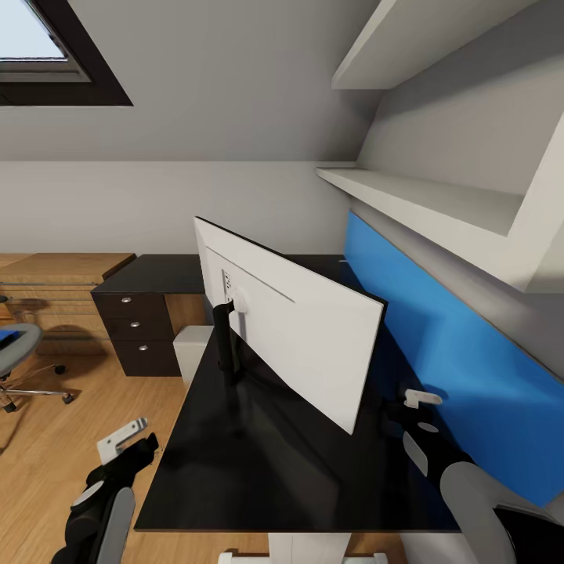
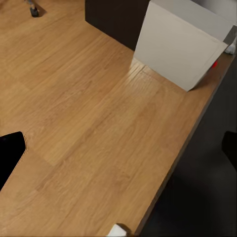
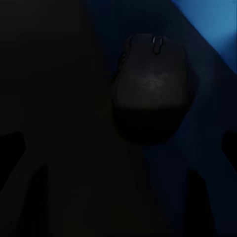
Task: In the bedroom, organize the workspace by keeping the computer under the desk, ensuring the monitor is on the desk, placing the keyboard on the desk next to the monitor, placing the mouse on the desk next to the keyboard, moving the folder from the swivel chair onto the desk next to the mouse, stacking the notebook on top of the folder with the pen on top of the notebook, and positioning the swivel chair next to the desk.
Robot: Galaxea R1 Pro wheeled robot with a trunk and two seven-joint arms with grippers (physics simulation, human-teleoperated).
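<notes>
I'm looking down over the black worktop, and the monitor stands on it, pale grey back turned to me, on its thin black stand. Behind it the blue wall panel runs under the grey shelves. My right hand is out over the worktop, past the monitor's right edge, close to the blue panel. From the right wrist camera I see the mouse lying on the dark worktop straight ahead, between the two fingers, which stand spread wide and clear of it, so that hand is released and holds nothing. My left hand hangs off the worktop's left edge over the oak floor; whether it is spread or clenched I can't tell. The left wrist camera picks up the computer, the pale tower standing on the floor beside the dark drawers. Far left, the swivel chair sits well away from the worktop, a sliver of the blue folder on its seat.
</notes>
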